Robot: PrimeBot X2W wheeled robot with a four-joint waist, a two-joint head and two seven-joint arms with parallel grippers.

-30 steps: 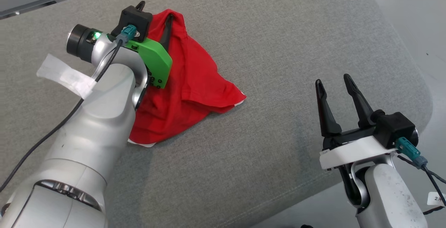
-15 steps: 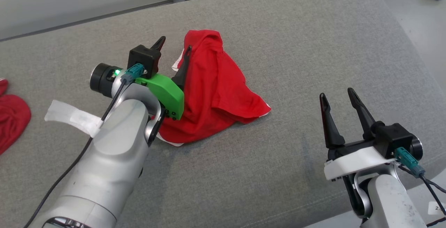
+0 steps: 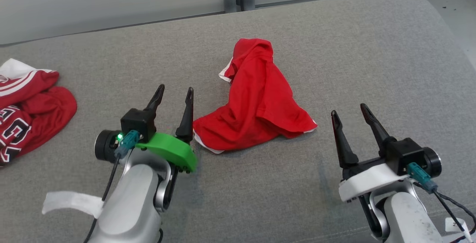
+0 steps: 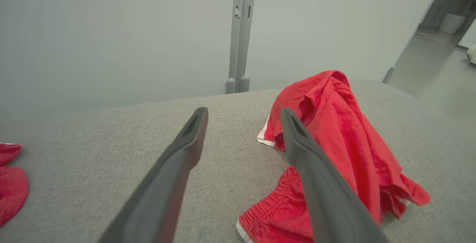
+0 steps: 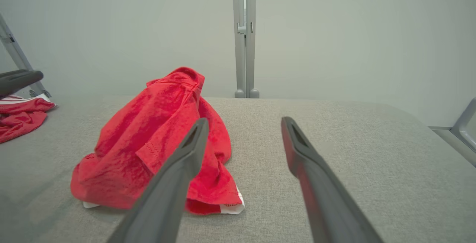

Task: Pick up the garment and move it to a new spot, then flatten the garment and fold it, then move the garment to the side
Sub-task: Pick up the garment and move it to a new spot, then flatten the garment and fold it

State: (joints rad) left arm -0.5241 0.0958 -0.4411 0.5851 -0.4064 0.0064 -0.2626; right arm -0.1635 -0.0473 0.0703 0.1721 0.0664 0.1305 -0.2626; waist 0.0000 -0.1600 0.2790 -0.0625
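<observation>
The red shorts (image 3: 260,113) lay in a crumpled heap near the middle of the grey fabric-covered worktop (image 3: 334,49), peaked at the far end and spreading toward the robot, with white trim showing along the near edges. The left gripper (image 3: 175,87) hovered just beside the heap's near-left corner, and the right gripper (image 3: 348,109) stood near its near-right corner. Both had their fingers spread wide and held nothing. A second red jersey (image 3: 33,101) sat well apart at the far left.

With the shorts lying free, the moving step looked finished and flattening seemed to be next. To do it well, each gripper should probably take its own corner: the left on the gathered waistband edge closest to it, the right on the white-trimmed hem point. The fingers would need to come in low and close on the cloth alone, without catching the worktop's cover. The arms could then draw apart evenly and drag the shorts toward the robot, so the raised fold at the far end falls open rather than rolling under.
</observation>
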